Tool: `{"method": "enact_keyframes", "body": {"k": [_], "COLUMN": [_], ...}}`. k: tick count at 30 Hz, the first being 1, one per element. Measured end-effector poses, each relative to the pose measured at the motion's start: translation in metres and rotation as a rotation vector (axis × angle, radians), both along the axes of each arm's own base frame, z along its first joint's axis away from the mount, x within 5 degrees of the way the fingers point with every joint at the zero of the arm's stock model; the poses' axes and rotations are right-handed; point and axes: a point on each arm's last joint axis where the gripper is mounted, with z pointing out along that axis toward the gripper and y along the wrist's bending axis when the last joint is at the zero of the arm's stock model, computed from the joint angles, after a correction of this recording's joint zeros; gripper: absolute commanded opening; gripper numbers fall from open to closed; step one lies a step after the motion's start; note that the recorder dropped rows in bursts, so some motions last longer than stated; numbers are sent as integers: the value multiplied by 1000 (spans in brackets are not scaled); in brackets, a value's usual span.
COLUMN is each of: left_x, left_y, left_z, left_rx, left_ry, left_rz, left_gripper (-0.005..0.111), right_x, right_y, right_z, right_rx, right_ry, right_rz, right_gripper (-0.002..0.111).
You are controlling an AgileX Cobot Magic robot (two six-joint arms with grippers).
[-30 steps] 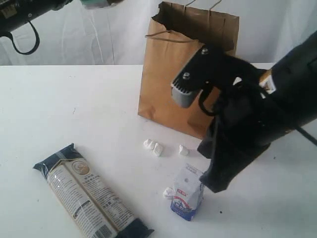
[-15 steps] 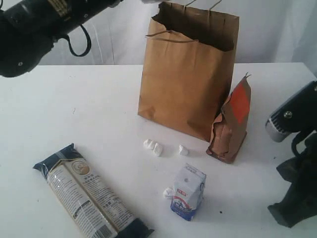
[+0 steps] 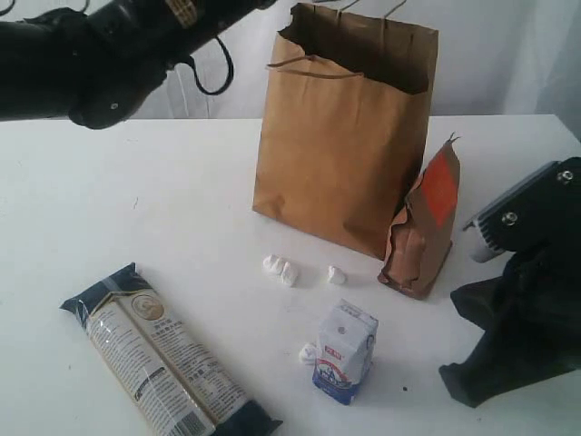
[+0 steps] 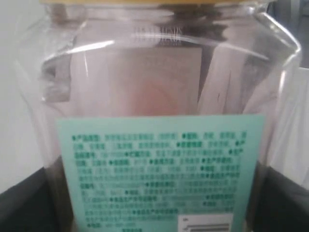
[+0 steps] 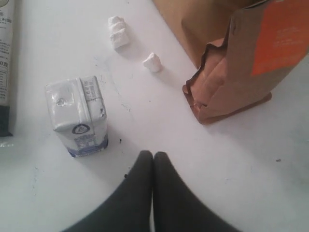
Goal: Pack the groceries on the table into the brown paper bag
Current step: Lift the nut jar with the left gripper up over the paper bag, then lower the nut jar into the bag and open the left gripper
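Note:
In the left wrist view the yellow-lidded clear jar point(image 4: 159, 96) with a green label fills the frame. My left gripper point(image 4: 159, 215) holds it, a dark finger on each side. In the exterior view the left arm point(image 3: 118, 45) reaches toward the top of the brown paper bag point(image 3: 340, 136); gripper and jar are cut off by the frame's edge. The orange-brown pouch point(image 3: 422, 227) leans on the bag. The blue-white carton point(image 3: 345, 352) and the long noodle pack point(image 3: 163, 359) are on the table point(image 3: 136, 200). My right gripper point(image 5: 153, 155) is shut and empty, hovering to the right of the carton point(image 5: 79, 116).
Small white crumbs point(image 3: 281, 270) lie between the bag and the carton, one more point(image 3: 307, 352) beside the carton. The bulky right arm point(image 3: 522, 309) hangs over the table's front right corner. White drapes hang behind the table.
The right arm has drawn back to the right and down, uncovering the pouch. The left arm has swung right with the jar, toward the bag's open top.

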Motion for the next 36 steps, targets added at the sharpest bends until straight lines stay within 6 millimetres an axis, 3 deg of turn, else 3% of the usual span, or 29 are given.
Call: {"method": "enact_keyframes", "body": {"k": [13,20,29,32,36], "left_x": [2,6,8,9,9], "left_y": [-46,-45,-44,-44,-43], "left_z": [-25,-36,-39,-42,-42], "left_rx": [327,471,526,548,551], "left_ry": [-123,-102,-99,-81,-79], "left_rz": [98,157,181,190,191], "left_gripper": [0,0,0,8,36], "right_x": [8,8,6,6,6], "right_y": [8,9,11,11,10], "right_z": [-14,-15,-15,-15,-16], "right_rx": [-24,-14,31,32,31], "right_ry": [39,47,84,87,89], "right_rz": [12,8,-12,-13,-14], "right_gripper": [0,0,0,0,0]}}
